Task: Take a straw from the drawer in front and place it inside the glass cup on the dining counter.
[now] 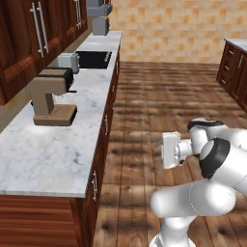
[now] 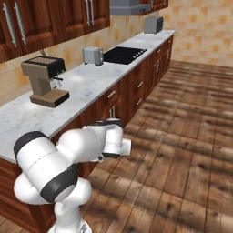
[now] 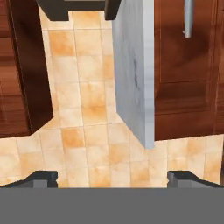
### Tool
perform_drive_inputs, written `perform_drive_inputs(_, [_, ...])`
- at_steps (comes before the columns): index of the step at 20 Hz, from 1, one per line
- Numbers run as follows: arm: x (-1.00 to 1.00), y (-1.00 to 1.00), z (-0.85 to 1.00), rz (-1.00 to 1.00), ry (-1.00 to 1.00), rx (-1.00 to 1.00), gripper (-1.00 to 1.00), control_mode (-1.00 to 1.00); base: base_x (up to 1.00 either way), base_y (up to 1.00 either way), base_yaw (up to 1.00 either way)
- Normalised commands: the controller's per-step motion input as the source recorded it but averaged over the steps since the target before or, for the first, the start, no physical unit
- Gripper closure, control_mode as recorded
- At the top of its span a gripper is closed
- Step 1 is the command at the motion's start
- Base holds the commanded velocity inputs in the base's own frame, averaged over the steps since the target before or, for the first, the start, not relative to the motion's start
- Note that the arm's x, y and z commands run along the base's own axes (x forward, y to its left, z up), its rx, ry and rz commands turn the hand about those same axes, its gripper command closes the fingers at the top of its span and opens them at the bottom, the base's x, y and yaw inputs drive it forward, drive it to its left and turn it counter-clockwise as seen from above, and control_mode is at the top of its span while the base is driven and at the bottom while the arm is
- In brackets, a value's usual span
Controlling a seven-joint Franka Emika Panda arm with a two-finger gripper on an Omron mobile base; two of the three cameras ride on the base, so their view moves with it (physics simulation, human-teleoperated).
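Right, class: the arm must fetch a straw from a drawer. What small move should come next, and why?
Probably swing the gripper down toward a drawer front under the marble worktop. Its jaws stand wide and empty, the drawer fronts look shut, and the hand currently faces the tiled wall.

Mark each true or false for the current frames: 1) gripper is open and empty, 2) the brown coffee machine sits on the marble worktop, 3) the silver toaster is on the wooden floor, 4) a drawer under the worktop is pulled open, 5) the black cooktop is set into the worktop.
1) True. The gripper stands open with nothing between its fingertips.
2) True. The brown coffee machine stands on the white-grey marble worktop.
3) False. The silver toaster is on the worktop, beside the black cooktop.
4) False. The reddish-brown drawer fronts all look shut.
5) True.
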Motion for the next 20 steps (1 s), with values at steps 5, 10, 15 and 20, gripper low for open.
perform_drive_inputs(5, [0.0,0.36,-0.22,0.0,-0.23,0.06,-1.0,-1.0,0.0,0.0,0.0])
perform_drive_inputs(10, [0.0,0.4,-0.13,0.0,-0.19,0.01,-1.0,-1.0,0.0,0.0,0.0])
perform_drive_inputs(15, [0.11,0.5,-0.11,-0.01,-0.1,0.0,-1.0,-1.0,0.0,0.0,0.0])
perform_drive_inputs(20, [0.27,0.45,-0.14,0.0,-0.01,0.0,-1.0,-1.0,0.0,0.0,0.0])
